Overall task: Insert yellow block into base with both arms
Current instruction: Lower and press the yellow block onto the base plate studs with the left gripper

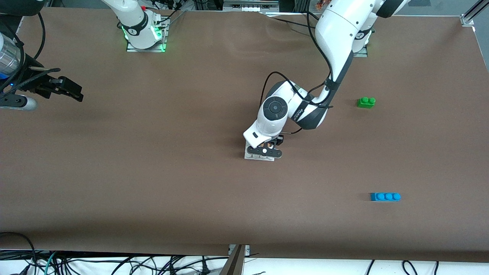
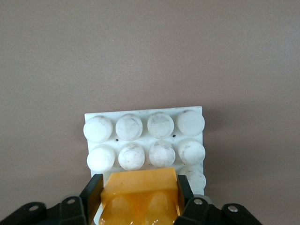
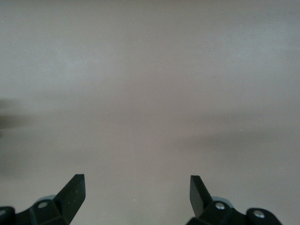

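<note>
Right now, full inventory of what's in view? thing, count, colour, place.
yellow block: 1, yellow-orange, held in the left gripper, over the base.
base: 1, white, studded, mid-table, under the left gripper.
green brick: 1, green, two studs, toward the left arm's end of the table, farther from the front camera than the blue brick.
blue brick: 1, blue, three studs, toward the left arm's end, nearest the front camera of all the things.
table: 1, brown surface.
left gripper: 1, black, shut on the yellow block, over the base.
right gripper: 1, black, open, waiting over bare table at the right arm's end.
</note>
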You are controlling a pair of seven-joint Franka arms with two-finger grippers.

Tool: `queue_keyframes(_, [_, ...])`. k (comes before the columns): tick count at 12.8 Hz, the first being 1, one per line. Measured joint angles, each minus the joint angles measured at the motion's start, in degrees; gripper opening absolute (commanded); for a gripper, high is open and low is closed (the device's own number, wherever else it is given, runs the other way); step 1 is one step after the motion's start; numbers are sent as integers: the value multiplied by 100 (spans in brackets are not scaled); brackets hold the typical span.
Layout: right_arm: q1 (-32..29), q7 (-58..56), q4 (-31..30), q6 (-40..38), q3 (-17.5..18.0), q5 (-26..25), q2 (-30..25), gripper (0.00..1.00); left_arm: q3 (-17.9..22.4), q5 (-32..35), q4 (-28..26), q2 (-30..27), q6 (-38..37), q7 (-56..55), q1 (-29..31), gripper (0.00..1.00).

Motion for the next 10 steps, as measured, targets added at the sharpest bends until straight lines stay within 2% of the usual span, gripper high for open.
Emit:
queue_keyframes(8, [0,0,0,0,0,0,0,99,18,214,7,34,0,0,-82,25])
queue_keyframes(9, [0,0,0,0,0,0,0,99,18,214,8,34,0,0,-83,29])
queue_keyframes(10, [0,0,0,0,0,0,0,99,19,214,10,34,0,0,-84,40])
